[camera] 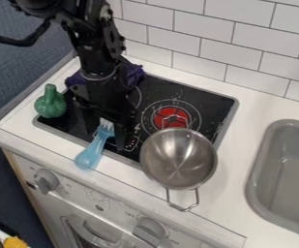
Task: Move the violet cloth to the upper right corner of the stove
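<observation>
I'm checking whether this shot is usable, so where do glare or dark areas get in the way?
Camera view: bright streaks of glare inside the metal pot; the black arm blends into the dark stovetop; the violet cloth looks very dark, partly hidden.

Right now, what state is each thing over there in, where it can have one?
Violet cloth: bunched up, partly hidden
Metal pot: open side up, no lid
Blue utensil: lying across the front edge of the stove
Red burner: heated or just coloured, can't tell
Green object: standing or lying, can't tell
</observation>
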Action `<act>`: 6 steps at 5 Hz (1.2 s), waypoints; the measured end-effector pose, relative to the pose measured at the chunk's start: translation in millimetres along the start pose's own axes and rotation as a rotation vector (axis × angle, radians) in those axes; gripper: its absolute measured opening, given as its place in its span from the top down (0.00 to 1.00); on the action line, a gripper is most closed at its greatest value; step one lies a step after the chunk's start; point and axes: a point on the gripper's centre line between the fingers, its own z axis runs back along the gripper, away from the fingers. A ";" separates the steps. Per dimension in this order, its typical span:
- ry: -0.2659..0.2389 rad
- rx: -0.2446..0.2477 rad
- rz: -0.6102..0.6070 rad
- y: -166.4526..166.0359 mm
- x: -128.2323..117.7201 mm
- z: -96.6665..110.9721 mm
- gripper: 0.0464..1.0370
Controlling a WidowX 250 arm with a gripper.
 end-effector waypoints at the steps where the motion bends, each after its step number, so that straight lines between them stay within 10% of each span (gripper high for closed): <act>1: 0.022 -0.007 0.002 -0.5 -2.3 -5.0 0.04; 4: -0.081 0.055 0.053 62.6 62.6 30.6 0.04; 6: -0.030 0.024 0.078 114.4 112.2 -12.0 0.04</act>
